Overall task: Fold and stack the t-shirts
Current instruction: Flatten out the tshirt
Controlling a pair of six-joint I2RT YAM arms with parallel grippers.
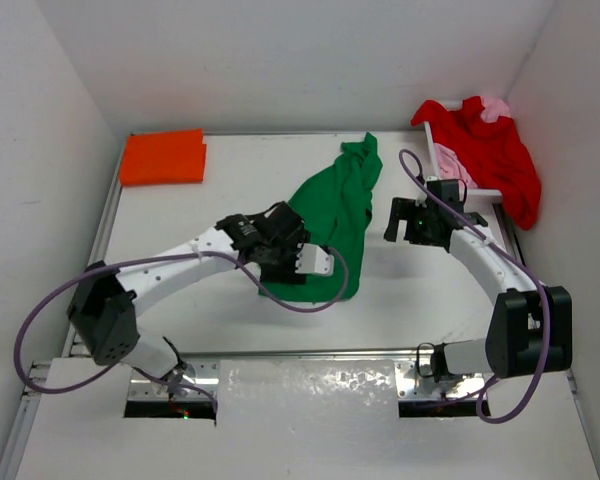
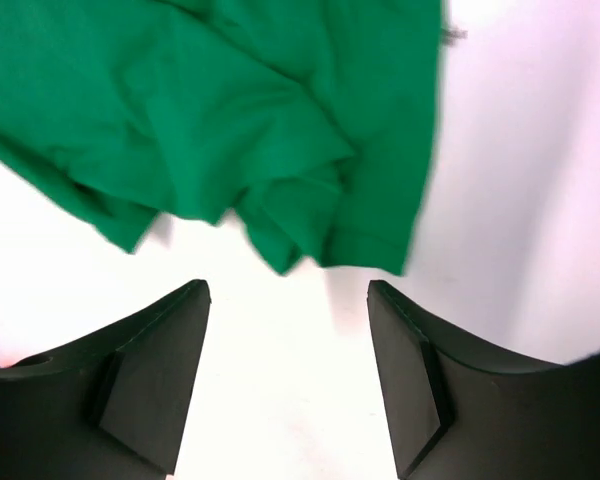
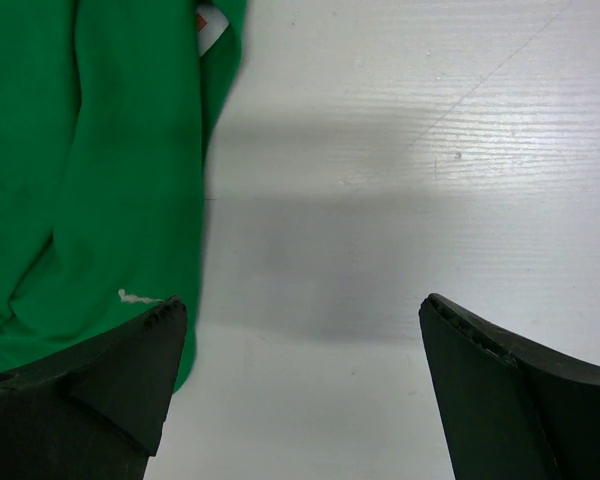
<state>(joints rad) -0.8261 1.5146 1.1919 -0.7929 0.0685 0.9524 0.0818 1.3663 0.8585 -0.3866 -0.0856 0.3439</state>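
Note:
A crumpled green t-shirt [image 1: 340, 200] lies in the middle of the table. My left gripper [image 1: 315, 262] hovers at its near edge, open, with only bare table between the fingers; in the left wrist view the green t-shirt [image 2: 230, 110] lies just beyond the left gripper [image 2: 288, 290]. My right gripper [image 1: 405, 222] stands open to the right of the shirt, and in the right wrist view its left finger [image 3: 110, 380] overlaps the hem of the green t-shirt [image 3: 80, 180] while the right gripper [image 3: 302, 305] holds nothing. An orange t-shirt [image 1: 163, 157] lies folded at the back left. A red t-shirt [image 1: 495, 155] and a light pink t-shirt [image 1: 495, 107] hang over the basket.
The white lattice basket [image 1: 435, 140] stands at the back right, against the right wall. White walls close the table in on the left, back and right. Purple cables loop off both arms.

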